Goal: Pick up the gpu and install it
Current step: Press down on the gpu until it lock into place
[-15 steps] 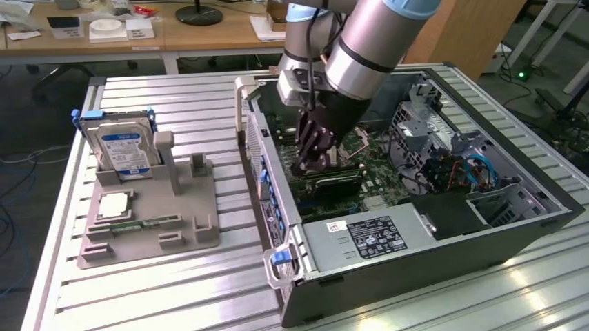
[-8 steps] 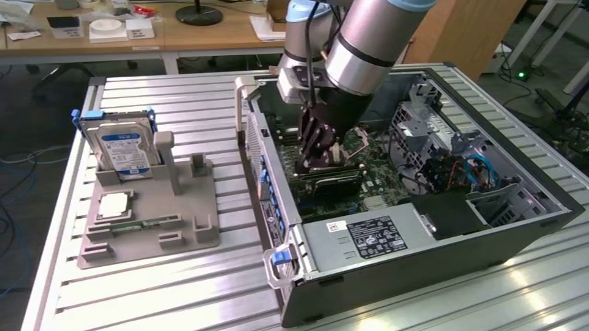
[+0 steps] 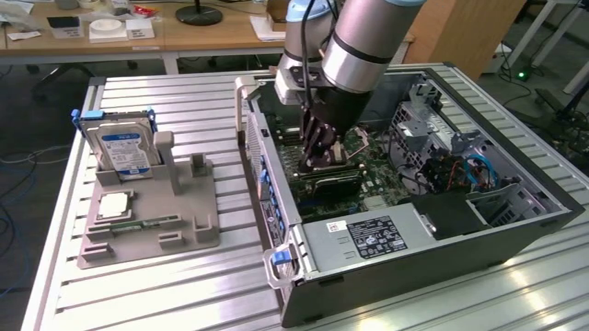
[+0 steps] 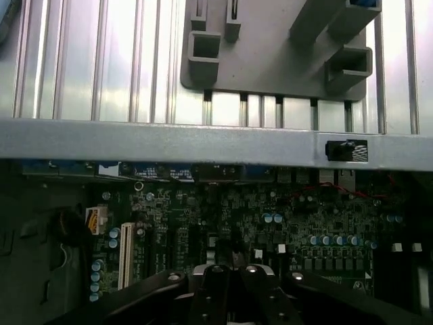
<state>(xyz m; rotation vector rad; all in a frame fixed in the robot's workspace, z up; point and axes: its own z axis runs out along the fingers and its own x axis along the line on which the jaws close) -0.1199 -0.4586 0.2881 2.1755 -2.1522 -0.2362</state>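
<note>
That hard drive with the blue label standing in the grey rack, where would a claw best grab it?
By its free top end, from straight above. The hard drive stands upright in a slot of the grey rack, its lower end boxed in; pinching its thin body, label face to back, seems safest.
</note>
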